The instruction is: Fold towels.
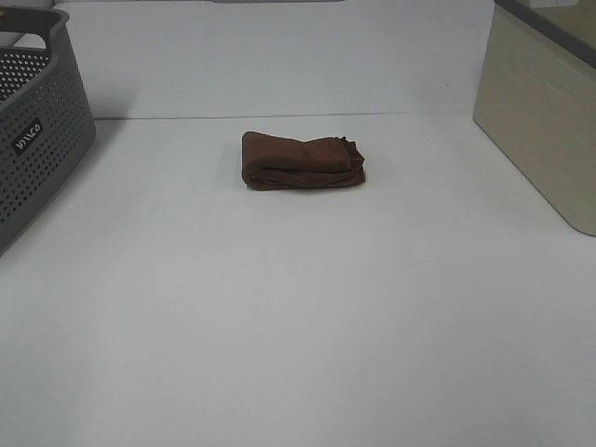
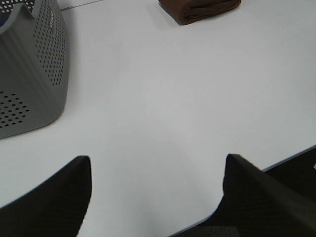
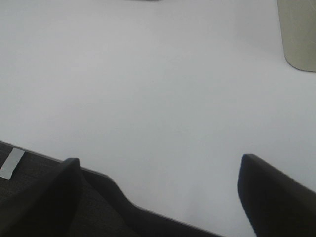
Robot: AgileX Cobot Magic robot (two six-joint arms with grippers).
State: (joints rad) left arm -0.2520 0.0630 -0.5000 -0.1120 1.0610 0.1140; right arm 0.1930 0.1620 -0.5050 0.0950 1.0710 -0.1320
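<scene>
A dark brown towel [image 1: 303,162] lies folded into a small thick bundle on the white table, a little behind its middle. Its near corner also shows in the left wrist view as the towel [image 2: 200,10]. Neither arm appears in the exterior high view. My left gripper [image 2: 157,192] hangs open over the table's front edge, far from the towel, with nothing between its black fingers [image 2: 54,202]. My right gripper [image 3: 160,195] is open too, over the front edge on the right, and empty; the towel's edge just shows at the top of that view.
A grey perforated basket [image 1: 33,130] stands at the far left, also seen as the basket [image 2: 29,74] close to the left gripper. A beige bin [image 1: 545,112] stands at the far right, its corner [image 3: 298,34] in the right wrist view.
</scene>
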